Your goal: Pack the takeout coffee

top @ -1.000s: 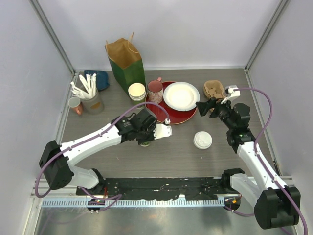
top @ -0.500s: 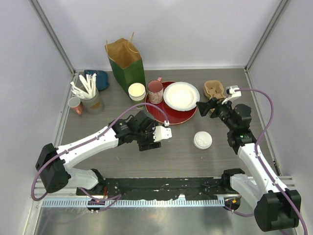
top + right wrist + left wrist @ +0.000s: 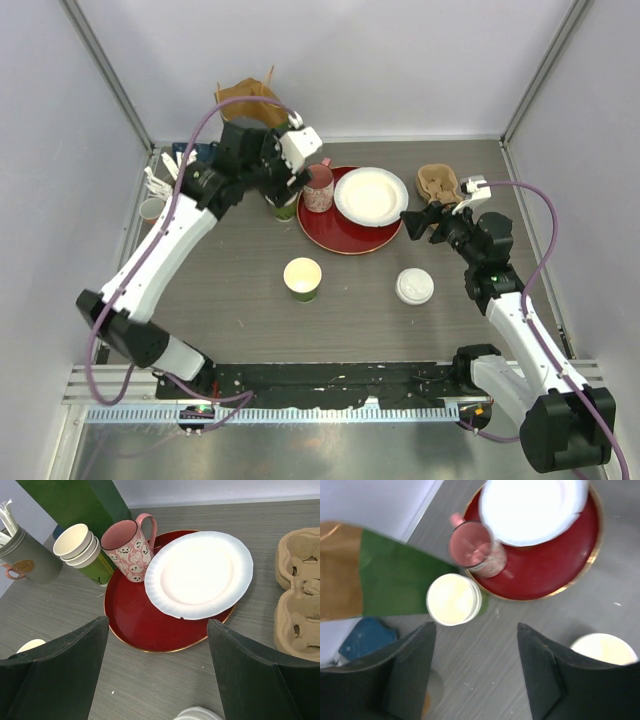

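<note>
Hovering at the back left of the counter (image 3: 230,300), the left claw (image 3: 476,632) has its fingers spread apart with nothing between them, and it sits right above the nested stack of cups (image 3: 453,599), which stands just in front of the green bag (image 3: 395,580) and close beside the pink mug (image 3: 127,545). My guess is it's going for another cup, and that's the sketchy part: nested paper cups stick together, so a pinch on the top rim could drag two up at once or tip the whole stack into the bag. A finger coming down on the mug side could also bump the mug, which sits on the edge of the red tray (image 3: 140,620) next to the paper plate (image 3: 200,575). Further toward the middle, one lone cup (image 3: 303,277) stands upright and uncovered in open space, and its white lid (image 3: 414,286) lies flat on the counter well to the right of it, so nothing's capped or packed yet. That cup looks light enough that an arm sweeping low would knock it over. On the right, the right claw (image 3: 157,625) is also wide apart and holding nothing, pointed at the tray, with the cardboard carrier (image 3: 300,605) off to its right, apparently with no cup in it
</note>
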`<act>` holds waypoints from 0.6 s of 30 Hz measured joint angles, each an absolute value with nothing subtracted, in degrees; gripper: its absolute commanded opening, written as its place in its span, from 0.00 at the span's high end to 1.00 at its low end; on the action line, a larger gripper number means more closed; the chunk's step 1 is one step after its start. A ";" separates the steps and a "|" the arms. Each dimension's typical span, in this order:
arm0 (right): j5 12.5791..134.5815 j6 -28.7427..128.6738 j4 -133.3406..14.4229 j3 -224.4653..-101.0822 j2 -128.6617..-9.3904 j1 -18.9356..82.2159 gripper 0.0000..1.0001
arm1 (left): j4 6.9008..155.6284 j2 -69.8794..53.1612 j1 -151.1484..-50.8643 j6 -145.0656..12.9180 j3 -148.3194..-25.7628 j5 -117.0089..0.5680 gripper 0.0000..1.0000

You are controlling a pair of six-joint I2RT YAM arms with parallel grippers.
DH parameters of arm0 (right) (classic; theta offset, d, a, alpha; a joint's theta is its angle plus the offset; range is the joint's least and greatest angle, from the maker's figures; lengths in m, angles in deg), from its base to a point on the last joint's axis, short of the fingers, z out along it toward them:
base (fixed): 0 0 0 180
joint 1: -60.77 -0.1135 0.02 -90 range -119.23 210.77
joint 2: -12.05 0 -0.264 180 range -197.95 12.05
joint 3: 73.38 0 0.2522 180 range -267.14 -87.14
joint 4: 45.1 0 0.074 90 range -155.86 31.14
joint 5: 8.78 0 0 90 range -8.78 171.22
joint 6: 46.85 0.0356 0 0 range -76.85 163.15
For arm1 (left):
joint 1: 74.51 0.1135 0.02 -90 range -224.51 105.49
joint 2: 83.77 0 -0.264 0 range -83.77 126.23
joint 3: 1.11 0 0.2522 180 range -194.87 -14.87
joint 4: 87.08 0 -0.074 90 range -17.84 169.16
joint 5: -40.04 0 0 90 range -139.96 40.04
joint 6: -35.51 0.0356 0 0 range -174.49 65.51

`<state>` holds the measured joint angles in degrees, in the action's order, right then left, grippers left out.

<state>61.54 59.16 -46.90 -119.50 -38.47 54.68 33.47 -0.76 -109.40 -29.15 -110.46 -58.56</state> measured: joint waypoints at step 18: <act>61.85 58.24 -48.08 -119.50 -40.11 54.68 0.15 | 33.32 25.22 -100.55 -25.50 -117.09 -56.09 0.55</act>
